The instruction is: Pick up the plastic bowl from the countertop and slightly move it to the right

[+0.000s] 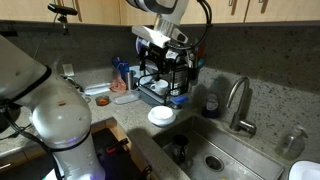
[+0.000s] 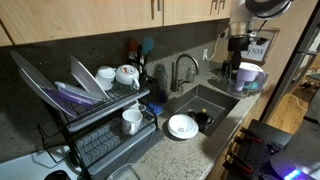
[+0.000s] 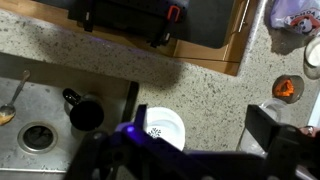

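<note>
Speckled grey-brown stone countertop point(image 3: 60, 50): a pale-pink plastic bag point(image 1: 125, 98) lies beside the rack. My gripper point(image 3: 187, 142), wide and empty, hangs above the white round dish point(image 3: 160, 127).

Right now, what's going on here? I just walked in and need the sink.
A robot arm is working over the counter. Its gripper hangs open and empty, high above a white dish beside the sink. The pinkish plastic bag sits untouched near the dish rack. Nothing has been picked up yet.
</note>
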`<state>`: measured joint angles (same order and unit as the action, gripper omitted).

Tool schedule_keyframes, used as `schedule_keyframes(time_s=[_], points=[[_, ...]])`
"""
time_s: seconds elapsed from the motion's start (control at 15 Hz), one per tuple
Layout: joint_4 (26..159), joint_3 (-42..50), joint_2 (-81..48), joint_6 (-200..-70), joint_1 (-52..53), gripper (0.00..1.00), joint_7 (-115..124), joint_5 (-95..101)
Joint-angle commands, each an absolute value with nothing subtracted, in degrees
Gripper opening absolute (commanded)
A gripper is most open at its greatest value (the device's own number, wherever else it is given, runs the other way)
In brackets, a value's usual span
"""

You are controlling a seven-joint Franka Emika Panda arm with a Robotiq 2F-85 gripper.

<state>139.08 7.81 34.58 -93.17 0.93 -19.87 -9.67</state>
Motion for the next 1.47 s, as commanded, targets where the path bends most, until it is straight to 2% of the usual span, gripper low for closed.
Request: schedule_keyframes(time_s=[0.0,0.53,1.07,1.4], points=[[141.63,4.81,35.54,-94.61,1.83,1.0,-15.76,-12.21],[144.02,-2.98,34.02,-99.62,4.59,1.0,-2.83,-21.11],[147.83,-10.55,30.65,-120.35,10.37,1.0,1.17,-25.24],[148.25,-15.03,26.17,-133.22,13.69,1.0,12.09,-27.07]])
